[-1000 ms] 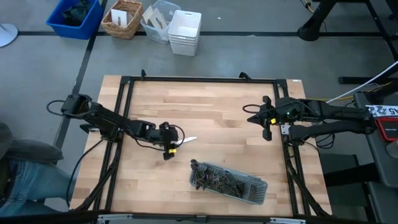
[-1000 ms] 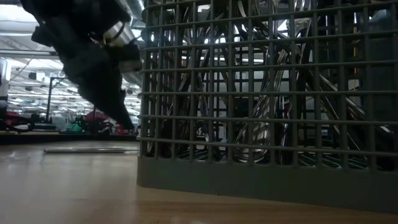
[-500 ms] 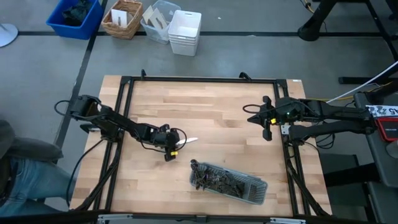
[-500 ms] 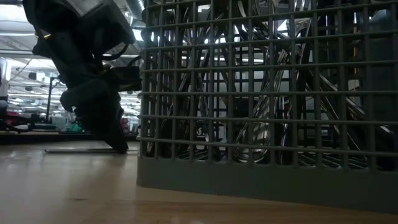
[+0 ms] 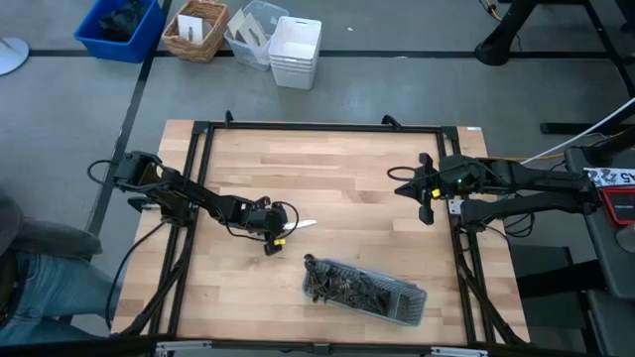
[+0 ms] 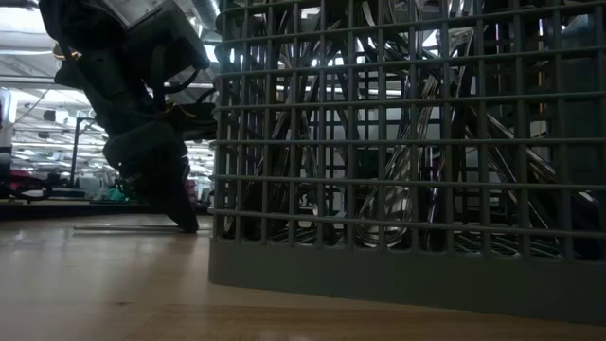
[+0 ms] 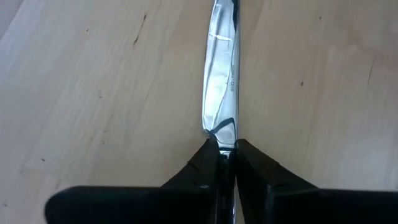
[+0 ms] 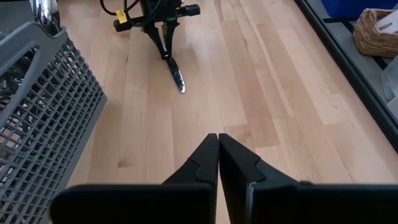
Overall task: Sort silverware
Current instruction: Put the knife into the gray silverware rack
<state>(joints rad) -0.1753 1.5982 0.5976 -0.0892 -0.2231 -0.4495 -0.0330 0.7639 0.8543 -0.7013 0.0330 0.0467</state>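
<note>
Left gripper (image 7: 226,152) jaws clamp the knife (image 7: 221,74) at its handle, 9 o'clock of blade; thin, stiff, slippery; right gripper (image 8: 217,146) clenched

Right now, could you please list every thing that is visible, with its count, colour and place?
knife: one, shiny silver, flat on the table, left of centre
silverware: many pieces, silver, piled in the tray
mesh tray: one, dark grey, near front edge
table: one, light wood
bins and baskets: several, blue, wicker, clear, white, on the floor beyond
left gripper: shut on the knife
right gripper: shut, empty, at the right edge
</note>
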